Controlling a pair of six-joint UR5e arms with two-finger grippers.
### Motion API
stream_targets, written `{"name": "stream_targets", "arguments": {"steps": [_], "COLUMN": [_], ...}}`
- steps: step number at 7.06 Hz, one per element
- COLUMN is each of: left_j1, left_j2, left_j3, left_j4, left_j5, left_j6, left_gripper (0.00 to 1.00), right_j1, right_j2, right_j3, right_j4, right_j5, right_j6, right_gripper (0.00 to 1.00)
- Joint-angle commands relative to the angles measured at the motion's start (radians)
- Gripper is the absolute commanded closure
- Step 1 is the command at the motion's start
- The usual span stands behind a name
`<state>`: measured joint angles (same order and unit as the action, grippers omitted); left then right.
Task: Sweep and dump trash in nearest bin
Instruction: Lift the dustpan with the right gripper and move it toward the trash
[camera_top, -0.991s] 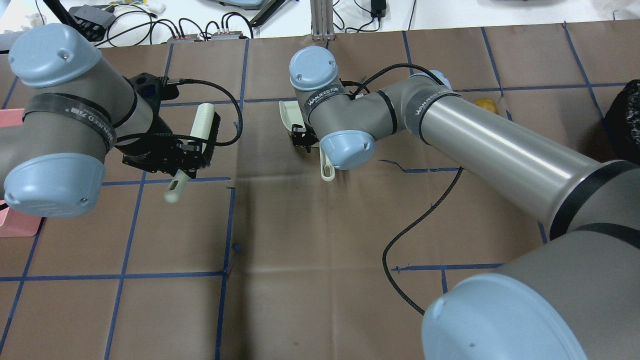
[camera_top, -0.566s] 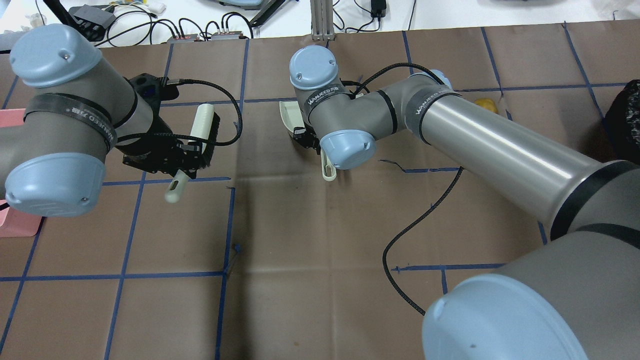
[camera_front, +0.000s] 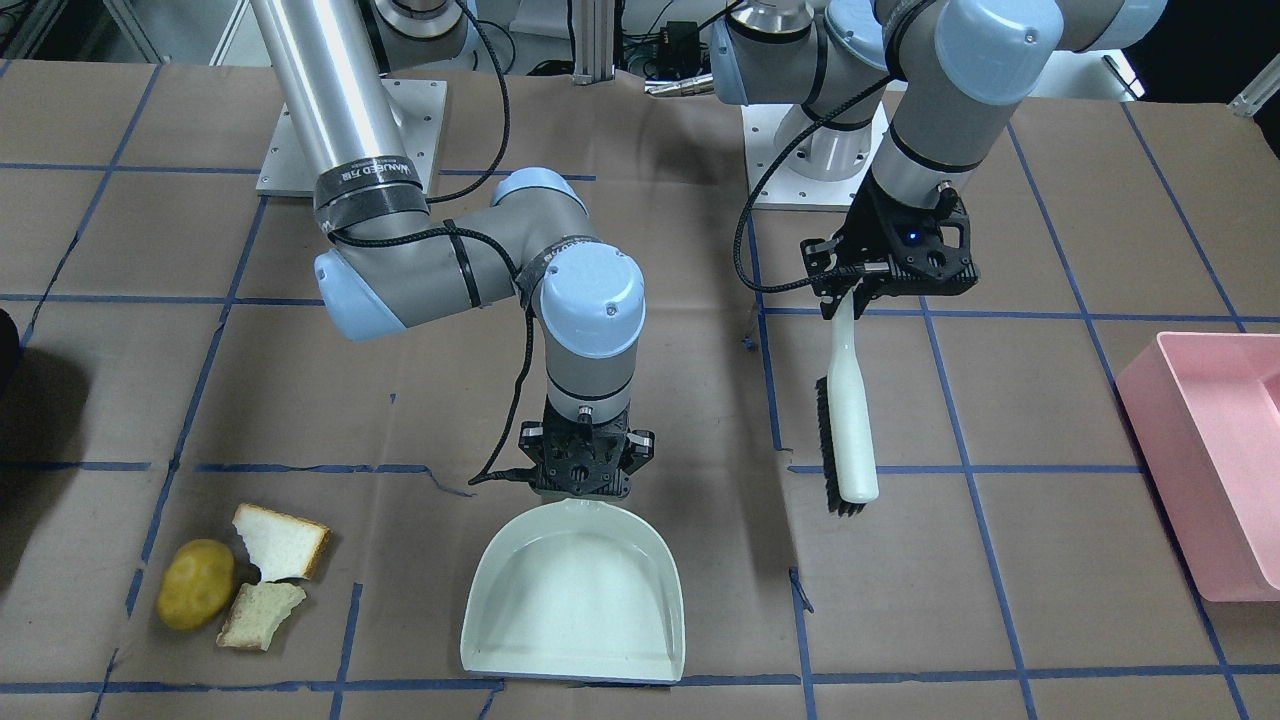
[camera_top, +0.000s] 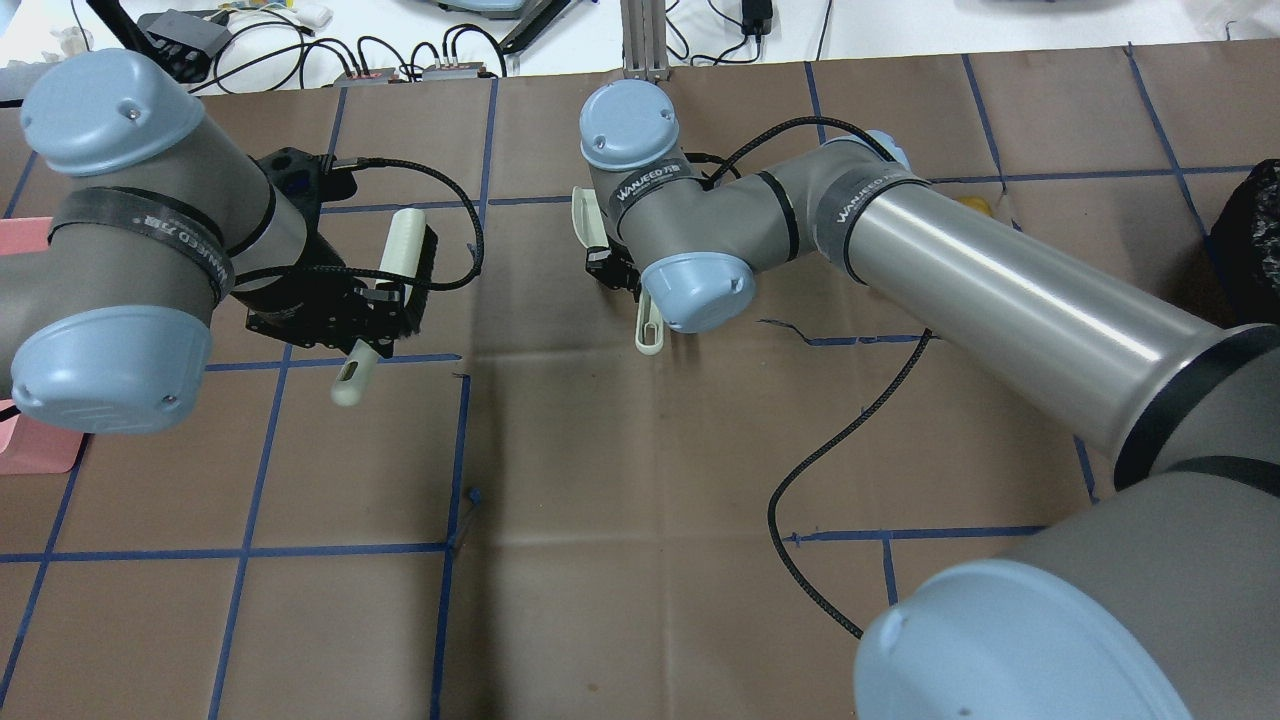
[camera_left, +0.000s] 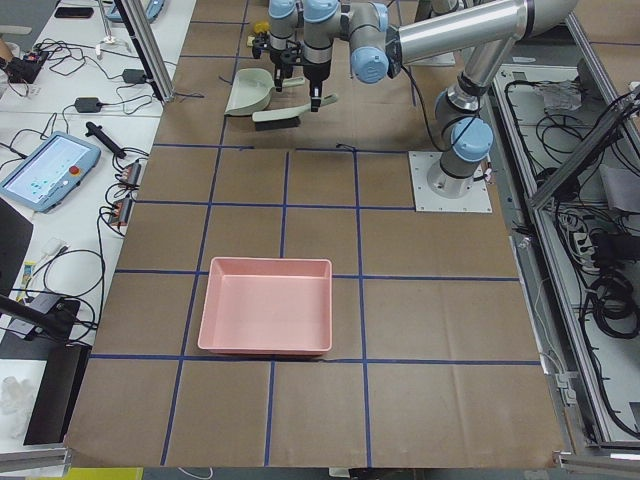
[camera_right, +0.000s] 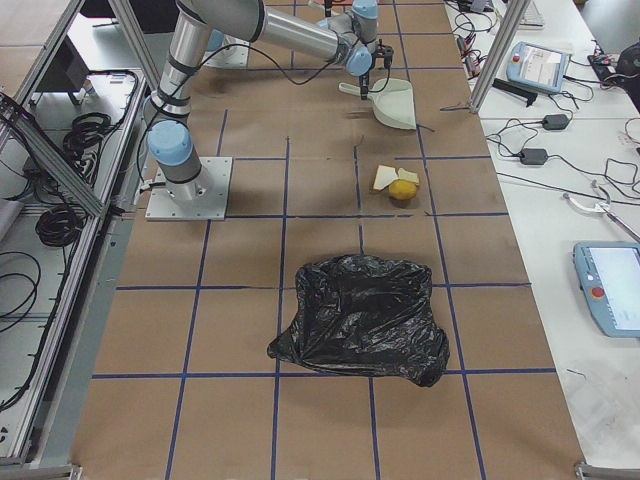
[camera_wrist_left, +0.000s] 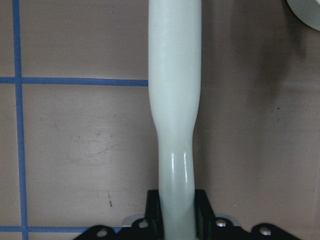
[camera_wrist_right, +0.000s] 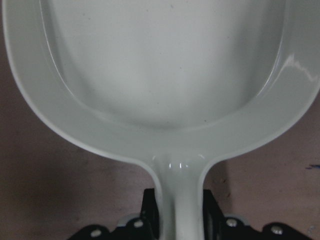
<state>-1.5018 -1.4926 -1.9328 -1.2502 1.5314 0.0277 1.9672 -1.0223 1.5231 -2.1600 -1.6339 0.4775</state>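
Note:
The trash lies together on the table: a yellow-brown potato (camera_front: 195, 585) and two torn bread pieces (camera_front: 280, 541) (camera_front: 258, 615). They also show in the exterior right view (camera_right: 398, 184). My right gripper (camera_front: 585, 480) is shut on the handle of a white dustpan (camera_front: 575, 595), to the side of the trash with a gap between them. The right wrist view shows the pan (camera_wrist_right: 165, 75) empty. My left gripper (camera_front: 850, 285) is shut on the handle of a white brush (camera_front: 848, 415) with black bristles, held apart from the pan. The left wrist view shows the handle (camera_wrist_left: 175, 100) between the fingers.
A pink bin (camera_front: 1215, 460) stands on my left side of the table. A black trash bag (camera_right: 365, 320) lies on my right side, beyond the trash. A black cable (camera_top: 840, 440) from the right arm trails over the brown paper. Blue tape lines grid the table.
My right arm has shifted slightly away from the robot's base, and the dustpan has turned with it and looks narrower from overhead. The left arm and brush have stayed in place.

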Motion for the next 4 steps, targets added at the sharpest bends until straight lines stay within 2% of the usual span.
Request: {"name": "stream_targets", "arguments": {"steps": [1,4], "left_j1": [0.0,0.0], "left_j2": [0.0,0.0], "left_j3": [0.0,0.0], "left_j4": [0.0,-0.002], "left_j5": [0.003,0.004], "left_j6": [-0.003,0.003], "left_gripper": [1.0,1.0], "right_j1": [-0.008,-0.016], "right_j2": [-0.066,-0.166], "right_j3": [-0.003,-0.003], "right_j4": [0.069,0.17], "right_j5": [0.0,-0.001], "right_j6": [0.0,0.0], "right_gripper": [0.93,0.93]}}
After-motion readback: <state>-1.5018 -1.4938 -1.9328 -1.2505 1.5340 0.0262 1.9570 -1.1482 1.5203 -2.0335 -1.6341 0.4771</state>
